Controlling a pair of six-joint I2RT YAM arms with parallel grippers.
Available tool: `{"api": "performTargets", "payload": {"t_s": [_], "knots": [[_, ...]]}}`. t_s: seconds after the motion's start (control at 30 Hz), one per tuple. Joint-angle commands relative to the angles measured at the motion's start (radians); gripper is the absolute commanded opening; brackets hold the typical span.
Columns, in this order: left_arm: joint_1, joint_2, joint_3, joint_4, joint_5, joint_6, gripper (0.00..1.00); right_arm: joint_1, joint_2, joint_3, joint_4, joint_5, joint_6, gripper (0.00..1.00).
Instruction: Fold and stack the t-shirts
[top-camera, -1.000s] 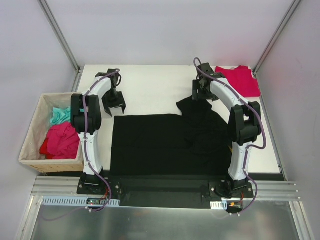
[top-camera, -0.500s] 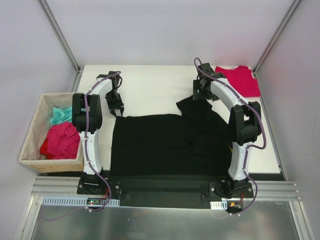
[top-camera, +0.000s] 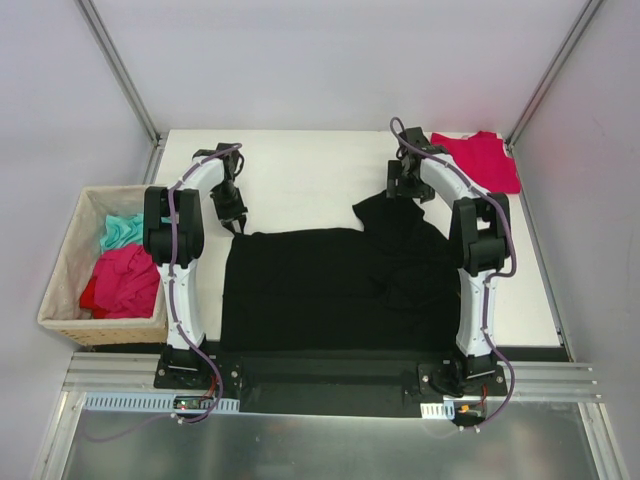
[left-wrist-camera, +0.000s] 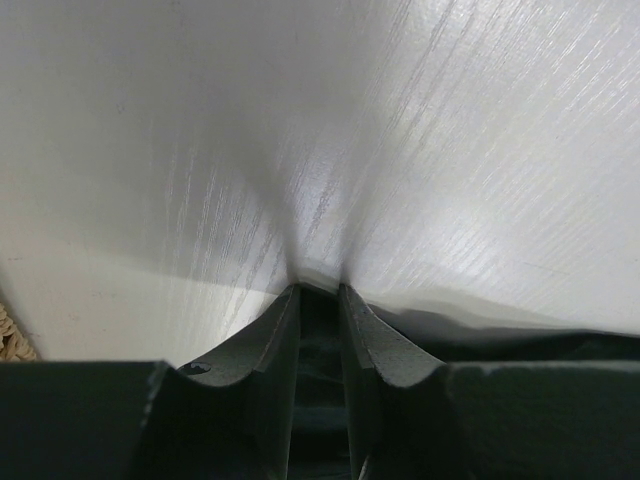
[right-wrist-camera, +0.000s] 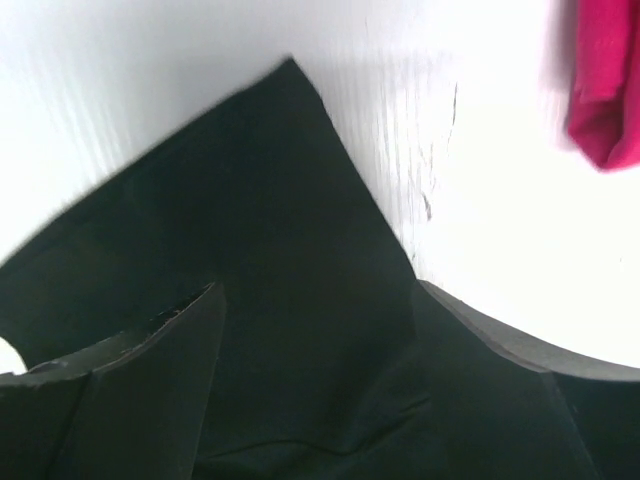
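The black t-shirt (top-camera: 320, 290) lies spread over the near half of the counter (top-camera: 300, 165). Its near hem runs along the counter's near edge, between the two arm bases. Its far edge is straight from the left corner to about the middle. On the right the cloth is bunched and rises to a peak that points toward the far side. The left edge is straight and stops short of the counter's left side.

The left gripper (top-camera: 232, 216) stands tip-down at the shirt's far-left corner. In its wrist view the jaws are drawn almost together, with no cloth pinched between them yet. The right gripper (top-camera: 402, 188) hangs over the bunched peak. Its jaws are spread wide either side of the cloth and grip nothing.

The red t-shirt (top-camera: 482, 160) lies flat in the far-right corner, just beyond the right gripper and apart from the black shirt. Bare counter stretches between the two grippers and on to the far edge, and a narrower strip runs down the right side. A woven basket (top-camera: 58, 275) stands off the left side, with pink cloth (top-camera: 122, 280) and teal cloth (top-camera: 122, 230) in it.
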Motion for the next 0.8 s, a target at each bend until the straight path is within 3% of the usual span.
{"api": "performTargets", "payload": {"t_s": [0.0, 0.13, 0.43, 0.77], "knots": [[0.000, -0.020, -0.020, -0.029, 0.003, 0.009, 0.21, -0.012, -0.002, 0.059, 0.095, -0.047, -0.037, 0.79], [0.000, -0.014, -0.019, -0.027, 0.007, 0.012, 0.21, -0.012, -0.013, 0.056, 0.201, -0.078, -0.055, 0.79], [0.000, -0.017, -0.022, -0.027, 0.008, 0.017, 0.21, -0.024, 0.053, 0.136, 0.241, -0.101, -0.058, 0.78], [0.000, -0.031, -0.025, -0.026, 0.020, 0.018, 0.21, -0.082, 0.170, 0.318, 0.087, -0.105, -0.006, 0.74]]}}
